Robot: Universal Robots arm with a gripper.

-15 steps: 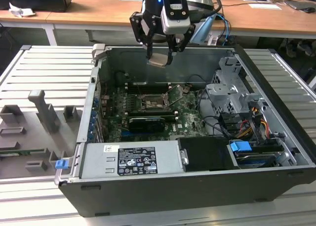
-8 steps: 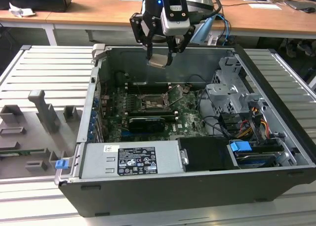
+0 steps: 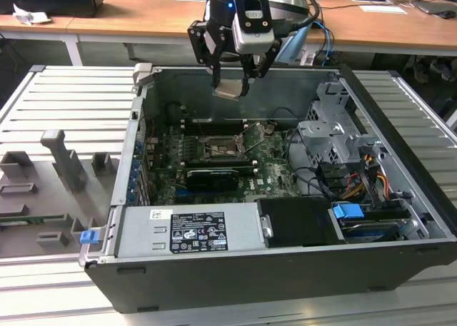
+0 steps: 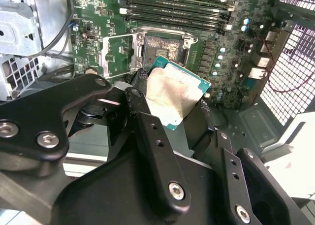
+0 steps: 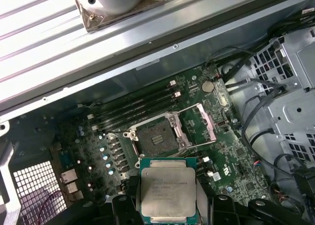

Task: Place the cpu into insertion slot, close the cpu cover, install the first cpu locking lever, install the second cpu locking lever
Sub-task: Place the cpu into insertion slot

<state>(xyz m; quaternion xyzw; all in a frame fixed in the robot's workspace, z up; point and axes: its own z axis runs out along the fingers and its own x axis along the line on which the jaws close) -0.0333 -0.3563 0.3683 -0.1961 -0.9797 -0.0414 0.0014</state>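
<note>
Your gripper (image 3: pixel 230 82) is clenched on the cpu (image 3: pixel 228 90), which hangs in the upper centre of the exterior view, over the far wall of the open computer case (image 3: pixel 285 272) and well above the motherboard (image 3: pixel 275 170).

The chip is square, so no long axis stands out. In both wrist views its dull metal top (image 5: pixel 168 190) faces up at the cameras, with a thin green border around it. In the exterior view it sits slightly tilted, one corner lower than the rest.

The exterior view gives you the height: clear air lies between the chip and the insertion slot (image 3: pixel 218 145) at the frame's centre. The first wrist view gives you the slot's state: the insertion slot (image 5: pixel 155 139) lies bare, and the cpu cover (image 5: pixel 201 121) stands swung up beside it, next to the memory slots (image 5: pixel 133 109). The second wrist view gives you the grasp: black fingers (image 4: pixel 147 131) press on opposite edges of the cpu (image 4: pixel 172 94), with the open slot (image 4: pixel 165 48) beyond it.
</note>
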